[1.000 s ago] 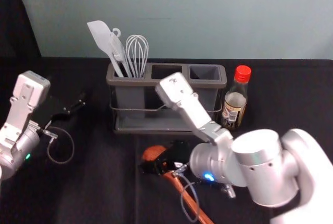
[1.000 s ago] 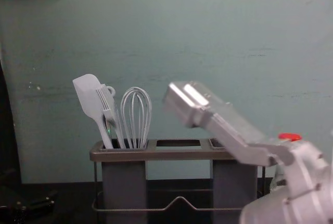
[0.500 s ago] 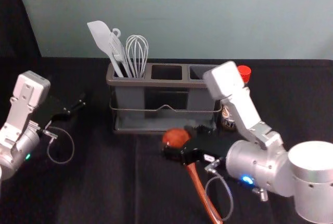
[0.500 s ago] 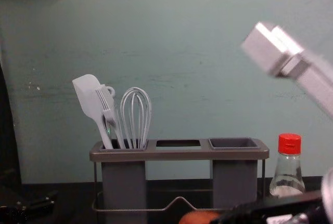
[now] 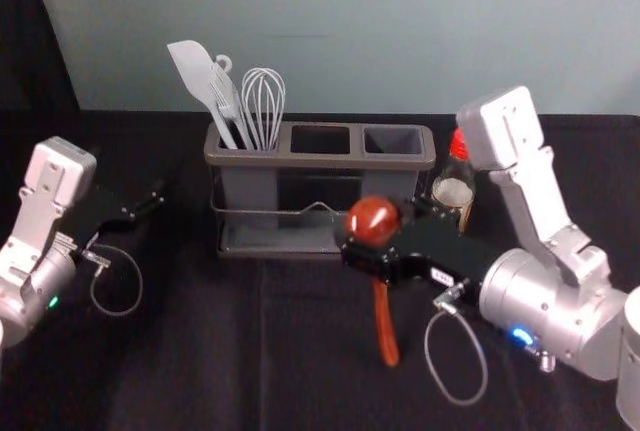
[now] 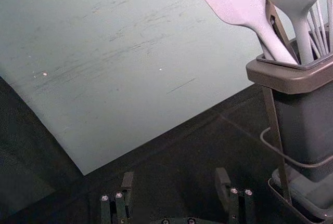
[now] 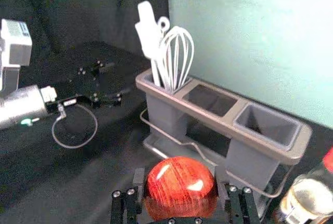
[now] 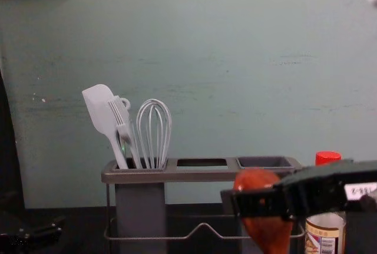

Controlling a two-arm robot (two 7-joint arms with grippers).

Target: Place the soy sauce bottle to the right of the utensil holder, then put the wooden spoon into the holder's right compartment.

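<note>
Wooden spoon (image 5: pixel 384 316) hangs right of frame centre, bowl pinched between right gripper's (image 5: pixel 376 231) half-parted fingers; we should lift handle tip (image 5: pixel 389 356) above rim (image 5: pixel 320 160), centre over right compartment (image 5: pixel 394 140), lower upright; left gripper (image 6: pixel 175 176) idle, frame left, spread, empty.

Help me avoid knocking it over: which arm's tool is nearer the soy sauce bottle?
Right. The right tool is close, left of the bottle; the left tool is far off, past the holder's left end.
</note>
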